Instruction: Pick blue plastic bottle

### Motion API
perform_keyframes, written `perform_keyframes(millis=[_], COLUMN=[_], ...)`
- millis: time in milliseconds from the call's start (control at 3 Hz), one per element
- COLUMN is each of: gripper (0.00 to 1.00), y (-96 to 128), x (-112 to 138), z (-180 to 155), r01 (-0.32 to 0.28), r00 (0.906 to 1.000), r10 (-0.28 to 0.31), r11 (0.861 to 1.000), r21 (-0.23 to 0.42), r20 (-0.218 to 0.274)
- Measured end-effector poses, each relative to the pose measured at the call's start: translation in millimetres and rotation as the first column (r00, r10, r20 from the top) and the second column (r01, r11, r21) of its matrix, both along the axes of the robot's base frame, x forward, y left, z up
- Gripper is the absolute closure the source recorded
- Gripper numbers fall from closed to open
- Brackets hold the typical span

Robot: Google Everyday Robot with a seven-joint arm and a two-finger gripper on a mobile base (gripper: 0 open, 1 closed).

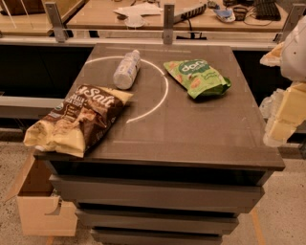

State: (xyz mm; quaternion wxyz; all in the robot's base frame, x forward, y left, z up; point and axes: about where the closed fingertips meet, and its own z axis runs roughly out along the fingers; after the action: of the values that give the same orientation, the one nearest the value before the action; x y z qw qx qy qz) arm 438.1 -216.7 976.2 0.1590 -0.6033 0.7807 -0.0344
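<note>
The blue plastic bottle (pixel 126 70) lies on its side at the back left of the dark table (pixel 191 139), its white cap pointing toward the far edge. It is clear and ribbed with a pale label. My gripper (pixel 279 125) is at the right edge of the camera view, beyond the table's right side, well away from the bottle. The pale arm (pixel 294 52) rises above it.
A brown chip bag (pixel 79 119) lies at the table's front left, overhanging the edge. A green chip bag (pixel 197 77) lies at the back right. A white arc (pixel 162 91) is marked on the tabletop. A cardboard box (pixel 40 210) stands on the floor at left. A desk (pixel 143 14) stands behind.
</note>
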Motion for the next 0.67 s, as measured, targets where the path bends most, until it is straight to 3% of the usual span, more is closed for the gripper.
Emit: perform_keyframes(millis=[333,667], gripper=[0.0,0.0], y=[1,22], x=[1,27], z=[1,5], r01=[-0.002,-0.162], r00=[1.0,0.9867], r10=[0.002,0.162], r11=[1.0,0.987], r21=[0.0,-0.003], r20=[0.005,0.01])
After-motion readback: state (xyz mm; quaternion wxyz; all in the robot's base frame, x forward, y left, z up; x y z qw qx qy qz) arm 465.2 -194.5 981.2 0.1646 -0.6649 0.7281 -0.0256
